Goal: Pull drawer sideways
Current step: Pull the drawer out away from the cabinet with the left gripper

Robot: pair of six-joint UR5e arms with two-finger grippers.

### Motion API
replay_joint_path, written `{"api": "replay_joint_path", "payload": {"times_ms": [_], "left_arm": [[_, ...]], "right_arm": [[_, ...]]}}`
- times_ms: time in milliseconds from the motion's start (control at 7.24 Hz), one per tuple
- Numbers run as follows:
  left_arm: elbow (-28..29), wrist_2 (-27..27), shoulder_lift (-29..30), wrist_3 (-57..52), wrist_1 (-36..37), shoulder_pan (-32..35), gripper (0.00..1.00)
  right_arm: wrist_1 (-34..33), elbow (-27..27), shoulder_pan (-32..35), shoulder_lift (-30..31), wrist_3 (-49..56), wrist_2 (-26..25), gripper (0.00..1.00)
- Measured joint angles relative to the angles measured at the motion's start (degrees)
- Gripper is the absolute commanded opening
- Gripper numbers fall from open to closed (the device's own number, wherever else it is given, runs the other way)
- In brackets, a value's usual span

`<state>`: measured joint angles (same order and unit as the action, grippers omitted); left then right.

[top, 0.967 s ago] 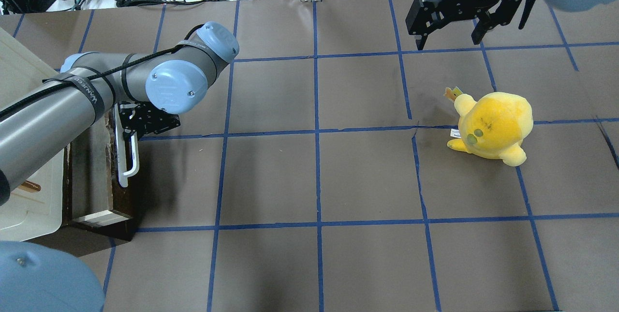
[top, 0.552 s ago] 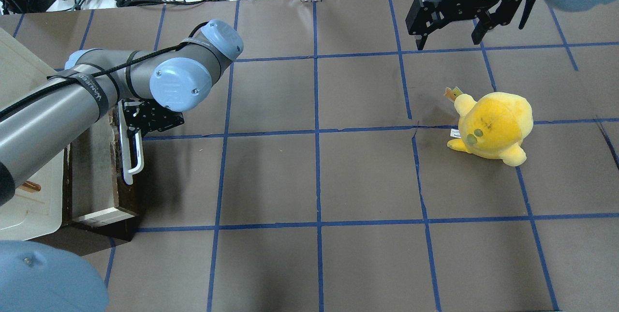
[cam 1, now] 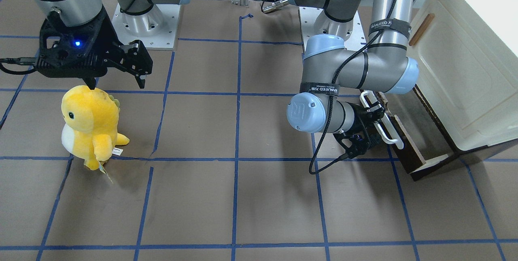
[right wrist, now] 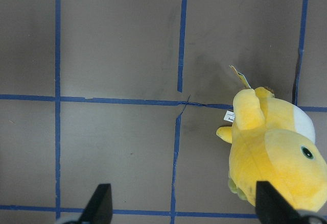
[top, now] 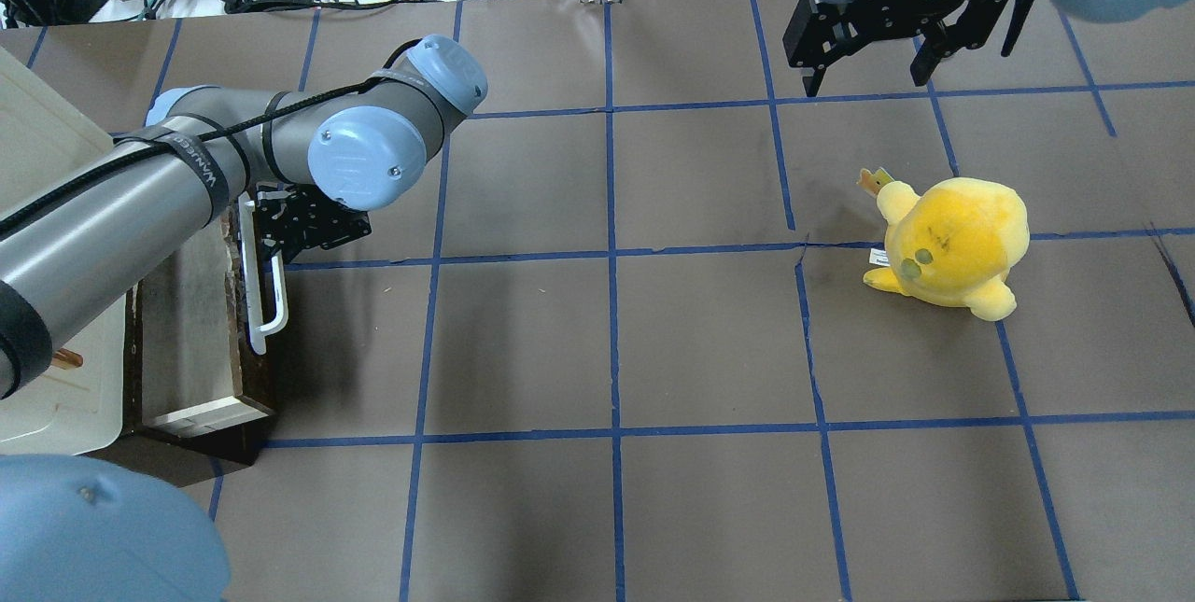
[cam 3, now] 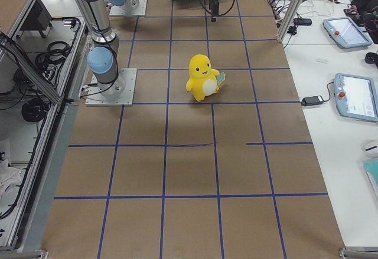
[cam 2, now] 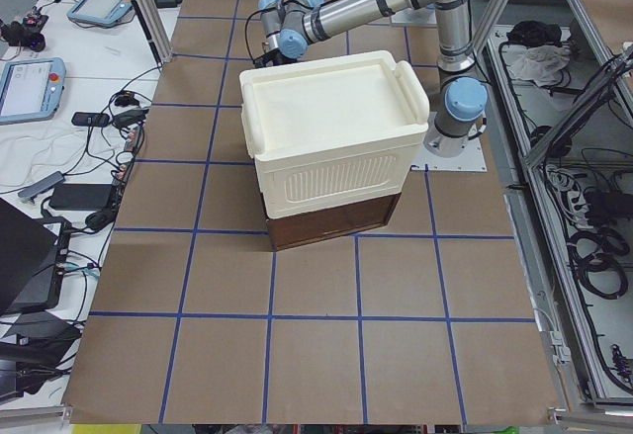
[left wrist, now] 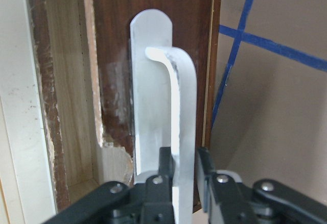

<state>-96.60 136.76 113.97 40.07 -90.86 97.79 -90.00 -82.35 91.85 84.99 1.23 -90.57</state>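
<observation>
Table (top: 607, 350) is covered in brown paper with a blue tape grid, with cables and power bricks piled along the far edge. The cream cabinet (top: 37, 145) sits at the robot's left end, and the drawer (top: 187, 331) sticks partway out of its bottom toward the middle of the table, so you can see the pale wood inside. The left arm comes in low over the cabinet with the elbow bent and the wrist folded back toward the drawer front. The left gripper (left wrist: 184, 165) is clamped on the white bar handle (left wrist: 173, 96), a finger on each side near one end, which the wrist cam shows nicely. The right arm hangs at the far right corner, pointing straight down. The right gripper (top: 865, 84) is spread wide with nothing in it. A yellow plush (top: 948, 243) stands on the table near it, not touching.
</observation>
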Motion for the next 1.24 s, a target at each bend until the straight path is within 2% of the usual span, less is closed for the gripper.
{"api": "replay_joint_path", "payload": {"times_ms": [967, 1105, 1243], "left_arm": [[1.6, -0.2, 0.1, 0.0, -2.5, 0.7, 0.24], [1.6, -0.2, -0.1, 0.0, -2.9, 0.7, 0.14], [1.7, -0.2, -0.2, 0.0, -3.1, 0.7, 0.09]], "right_arm": [[0.0, 0.0, 0.0, 0.0, 0.0, 0.0, 1.00], [0.0, 0.0, 0.0, 0.0, 0.0, 0.0, 1.00], [0.0, 0.0, 0.0, 0.0, 0.0, 0.0, 1.00]]}}
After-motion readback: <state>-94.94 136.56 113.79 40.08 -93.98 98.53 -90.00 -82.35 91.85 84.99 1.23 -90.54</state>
